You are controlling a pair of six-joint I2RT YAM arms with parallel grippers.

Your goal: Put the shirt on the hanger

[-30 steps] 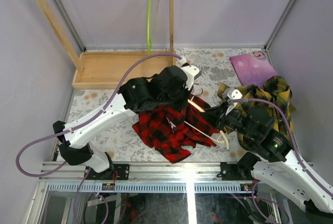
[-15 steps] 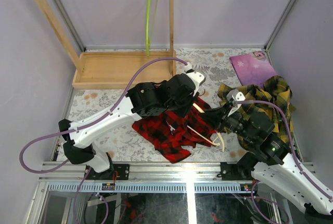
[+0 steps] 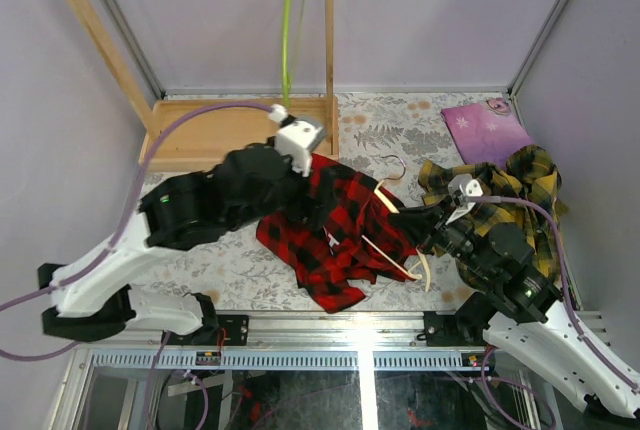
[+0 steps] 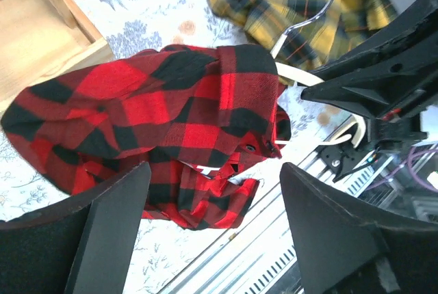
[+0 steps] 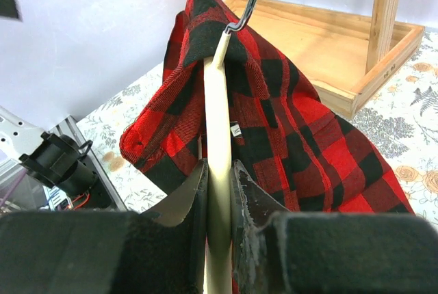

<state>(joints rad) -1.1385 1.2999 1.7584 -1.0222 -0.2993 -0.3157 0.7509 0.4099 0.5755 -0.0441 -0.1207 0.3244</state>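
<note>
The red-and-black plaid shirt lies bunched on the table, draped over the far arm of the cream hanger. In the right wrist view the shirt covers the hanger up to its metal hook. My right gripper is shut on the hanger's near arm, and it shows in the top view too. My left gripper is open and empty, raised above the shirt, left of the hanger. Above it, the left wrist sits by the wooden tray.
A yellow-and-dark plaid shirt lies at the right under my right arm, with a purple sheet behind it. A wooden tray with a rack frame stands at the back left. A lime-green hanger hangs from the rail.
My left gripper opened, let go of the shirt and drew back to the left and rear. The shirt's collar end now lies spread toward the tray. The right gripper kept its hold.
</note>
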